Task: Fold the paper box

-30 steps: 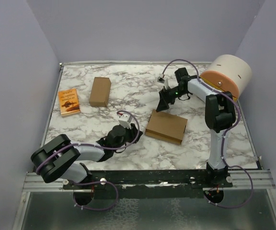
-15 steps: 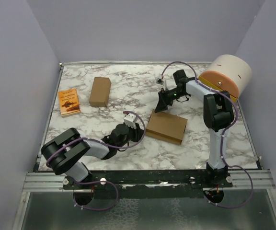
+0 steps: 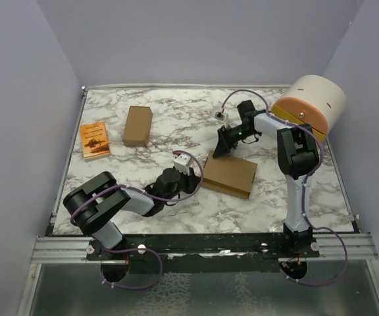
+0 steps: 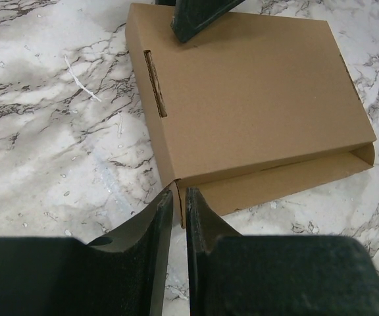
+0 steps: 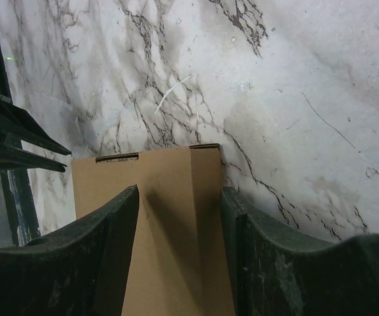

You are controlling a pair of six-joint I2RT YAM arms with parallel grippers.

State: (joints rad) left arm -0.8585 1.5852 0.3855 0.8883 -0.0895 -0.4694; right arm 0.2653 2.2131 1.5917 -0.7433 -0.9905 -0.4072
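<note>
The white-veined marble counter [image 3: 176, 125] carries the shallow brown cardboard paper box [image 3: 228, 174] right of centre in the overhead view, its lid down but its near side still open. Both arms have closed in on it over the last second. The left arm has swung across from the lower left, so the left hand [image 4: 175, 197] now sits at the box's near-left corner. Its jaws have drawn in to a thin slit right at that corner, and I cannot tell whether any cardboard is caught in it. The right hand [image 5: 179, 197] has dropped onto the far edge and narrowed, though its jaws are plainly apart above the lid. To me that looks like finishing work, pressing or tucking an end, not a fresh fold. The big cream cylinder [image 3: 311, 103] at upper right crowds the right arm's elbow. The narrower brown cardboard box [image 3: 137, 126] and the small orange booklet [image 3: 95, 140], upper left, lie well apart from the work and block nothing.
</note>
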